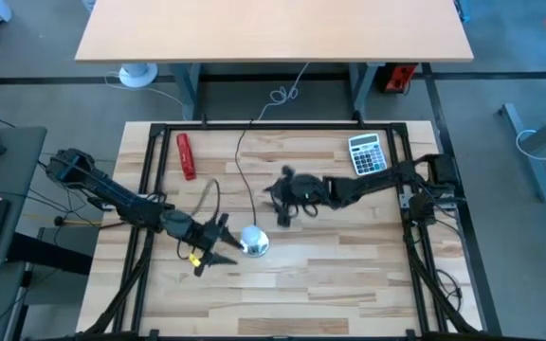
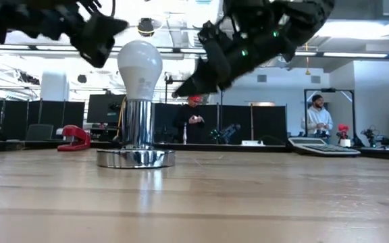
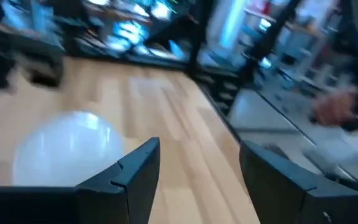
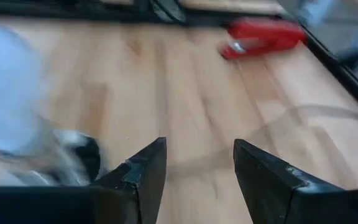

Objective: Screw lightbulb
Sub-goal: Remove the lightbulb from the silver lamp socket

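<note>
bulb: small white pear-shaped lightbulb (image 2: 139,69) upright in round shiny metal socket (image 2: 136,156), axis vertical | left gripper (image 1: 218,244) spread, empty, bulb just beside its tips, nearer arm | right gripper (image 1: 281,201) spread, empty, raised, bulb farther off

The lightbulb (image 3: 67,146) is a blurred white dome, partly hidden behind one dark finger (image 3: 126,180) of the left gripper (image 3: 197,180) — its base is unseen. Beyond the right gripper's (image 4: 197,174) fingers (image 4: 135,177), bulb and socket (image 4: 73,158) smear together, cut off at the edge.
</note>
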